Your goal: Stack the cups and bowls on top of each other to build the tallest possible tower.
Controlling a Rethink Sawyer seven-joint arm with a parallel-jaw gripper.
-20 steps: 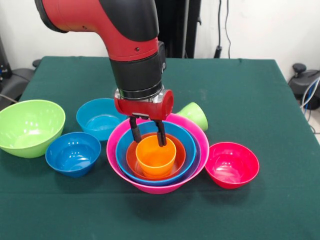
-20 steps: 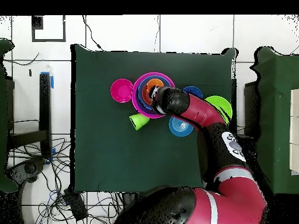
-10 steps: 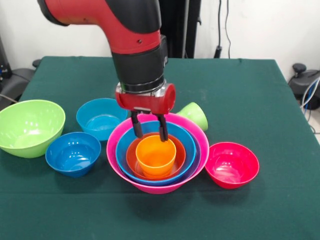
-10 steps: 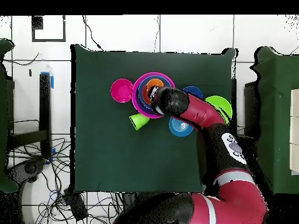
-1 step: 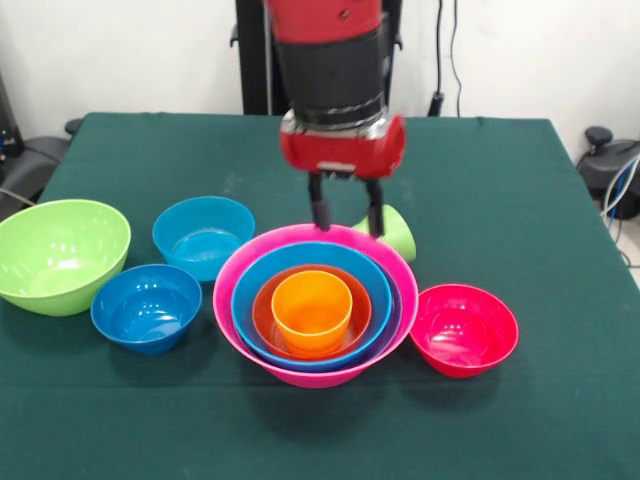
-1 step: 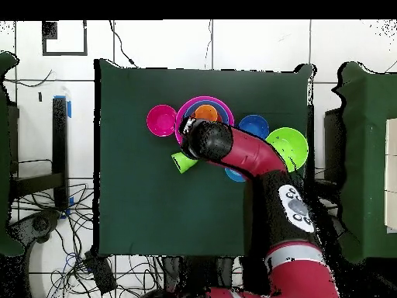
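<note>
Looking from above, we lose most of the tower (image 6: 203, 105) under the arm. Our gripper (image 5: 346, 217) hangs with fingers spread, empty, half hiding the lime green cup (image 5: 393, 232).

A lab: cloth-covered table (image 5: 520, 180), loose cables (image 6: 46, 233), tiled floor (image 6: 256, 43).

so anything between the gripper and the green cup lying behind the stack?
Nothing visible. The gripper hangs open and empty above the pink bowl's far rim, with the lime green cup on its side just behind and beside it. Only open air shows between them; the nested stack sits nearer the camera, out of that path.
</note>
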